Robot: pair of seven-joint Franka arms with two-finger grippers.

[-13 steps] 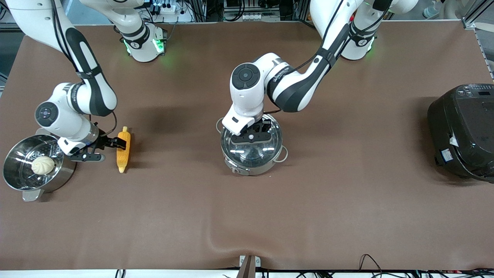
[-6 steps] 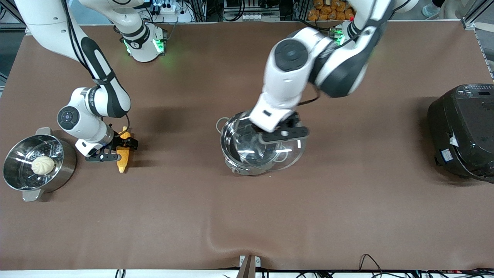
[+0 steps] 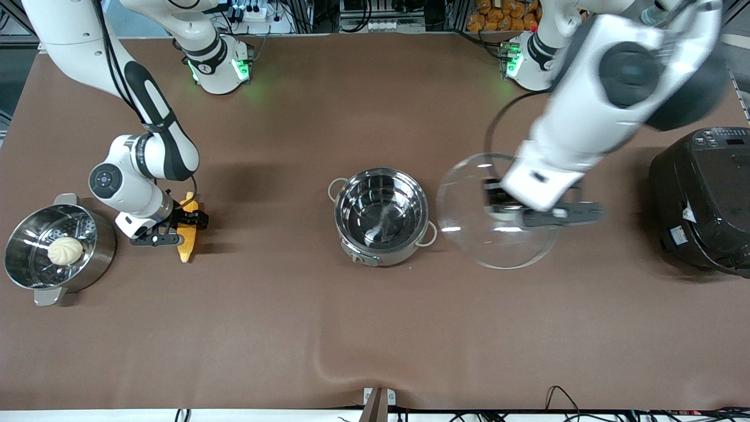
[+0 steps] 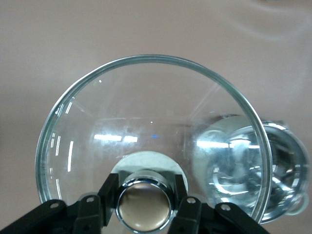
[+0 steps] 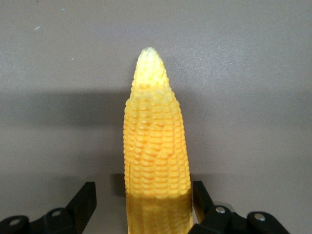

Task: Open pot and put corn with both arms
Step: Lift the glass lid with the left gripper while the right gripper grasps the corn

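The steel pot [image 3: 381,214] stands open and empty at the table's middle; it also shows in the left wrist view [image 4: 278,165]. My left gripper [image 3: 530,214] is shut on the shiny metal knob [image 4: 145,204] of the glass lid [image 3: 469,199], holding it in the air over bare table between the pot and the rice cooker. The lid fills the left wrist view [image 4: 146,122]. The corn [image 3: 185,246] lies on the table toward the right arm's end. My right gripper [image 3: 179,230] is open, low over the corn [image 5: 156,146], one finger [image 5: 83,202] on each side.
A steel steamer pot [image 3: 101,253] holding a white bun [image 3: 64,251] stands beside the corn at the right arm's end. A large black rice cooker [image 3: 703,199] stands at the left arm's end.
My left gripper lifted the lid off the pot and carried it toward the rice cooker. My right gripper moved from beside the corn to straddle it.
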